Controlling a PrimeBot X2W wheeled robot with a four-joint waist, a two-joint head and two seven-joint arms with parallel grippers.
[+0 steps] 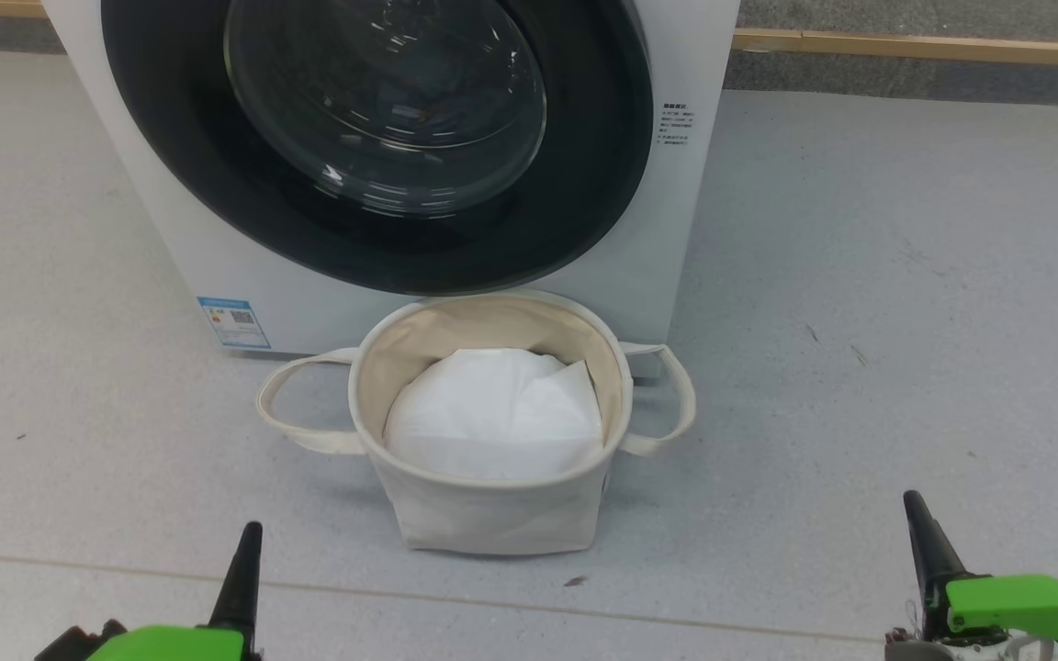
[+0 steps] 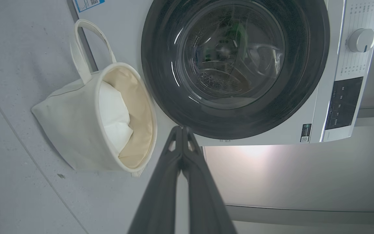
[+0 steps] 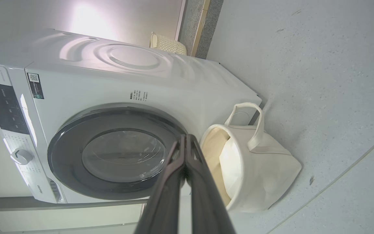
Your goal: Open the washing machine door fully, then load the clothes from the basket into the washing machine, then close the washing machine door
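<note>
The white washing machine (image 1: 208,239) stands ahead with its round black-rimmed door (image 1: 602,174) shut flat against the front. The drum behind the glass bowl (image 2: 232,55) looks dark. The cream basket (image 1: 492,514) sits on the floor right against the washer's front, below the door, and white clothes show inside it. My left gripper (image 1: 246,551) is low at the near left and my right gripper (image 1: 919,528) at the near right. Both are shut with nothing in them and well short of the basket. Their fingers (image 2: 182,136) (image 3: 186,143) meet at the tips.
A blue label sticker (image 1: 233,321) marks the washer's lower left corner. A dial (image 2: 361,40) and a dark control panel (image 2: 342,104) sit above the door. Grey floor (image 1: 906,275) spreads open to the right. A wooden strip (image 1: 915,44) runs along the back wall, and a woven basket (image 3: 169,44) stands behind the washer.
</note>
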